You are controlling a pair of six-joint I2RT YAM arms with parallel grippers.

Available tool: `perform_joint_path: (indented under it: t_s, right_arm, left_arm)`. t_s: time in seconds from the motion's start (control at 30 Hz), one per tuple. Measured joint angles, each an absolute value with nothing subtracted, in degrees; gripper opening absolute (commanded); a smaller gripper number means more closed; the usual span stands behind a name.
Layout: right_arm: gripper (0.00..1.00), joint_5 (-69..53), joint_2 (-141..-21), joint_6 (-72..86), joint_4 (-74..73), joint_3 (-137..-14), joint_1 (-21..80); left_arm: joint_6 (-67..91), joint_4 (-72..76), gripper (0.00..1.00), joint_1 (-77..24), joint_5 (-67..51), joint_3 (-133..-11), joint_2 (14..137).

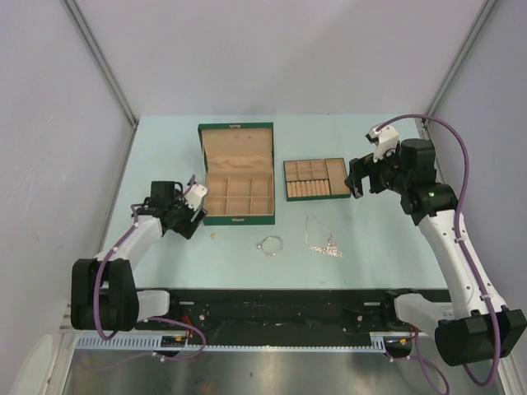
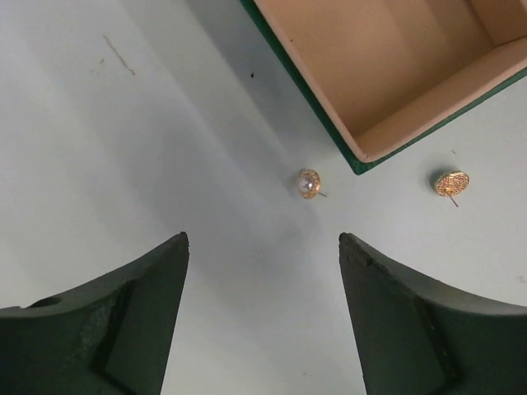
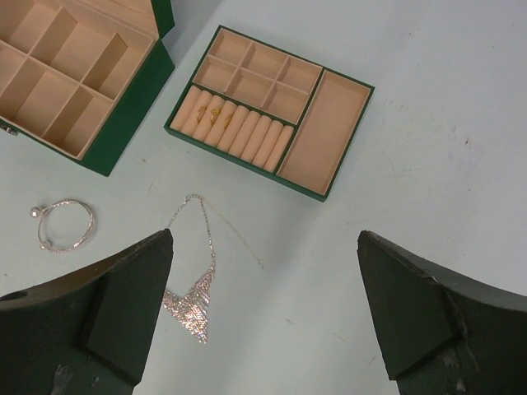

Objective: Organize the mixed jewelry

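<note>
Two small gold stud earrings lie on the table in the left wrist view, one with a pale stone (image 2: 309,183) and one round disc (image 2: 451,183), beside the corner of the green box (image 2: 329,132). My left gripper (image 2: 262,239) is open and empty just short of the stone earring; it shows in the top view (image 1: 196,216) at the box's front left corner. A silver bangle (image 1: 271,244) (image 3: 64,224) and a chain necklace with a sparkly pendant (image 1: 323,240) (image 3: 193,284) lie in front of the box. My right gripper (image 3: 265,234) (image 1: 359,186) is open and empty, raised beside the tray.
The green box (image 1: 239,216) stands open with tan compartments, its lid up at the back. A small green divided tray (image 1: 317,197) (image 3: 325,193) sits to its right; three small gold pieces (image 3: 210,113) rest on its ring rolls.
</note>
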State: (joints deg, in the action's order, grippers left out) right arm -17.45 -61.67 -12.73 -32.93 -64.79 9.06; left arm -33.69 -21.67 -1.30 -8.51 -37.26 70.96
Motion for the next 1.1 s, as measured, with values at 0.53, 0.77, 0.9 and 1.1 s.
perform_joint_path:
  t_s: [0.53,0.77,0.9,1.1]
  right_arm:
    - [1.0,-17.4,-62.1,-13.0,-32.9,-64.6,9.3]
    - [1.0,-17.3,-62.1,-13.6,-33.0,-64.5,9.3]
    - [1.0,-17.2,-62.1,-13.6,-33.0,-63.9,9.3]
    - [1.0,-17.2,-62.1,-13.6,-33.0,-63.6,9.3]
  left_arm:
    - [-32.9,-19.9,0.64,-1.3,-12.7,-40.9,79.0]
    - [-32.9,-19.4,0.63,-1.3,-12.8,-41.0,80.3]
    - [-33.0,-19.1,0.61,-1.3,-12.9,-41.0,80.6]
    - [-33.0,-18.5,0.58,-1.3,-13.7,-41.0,81.7]
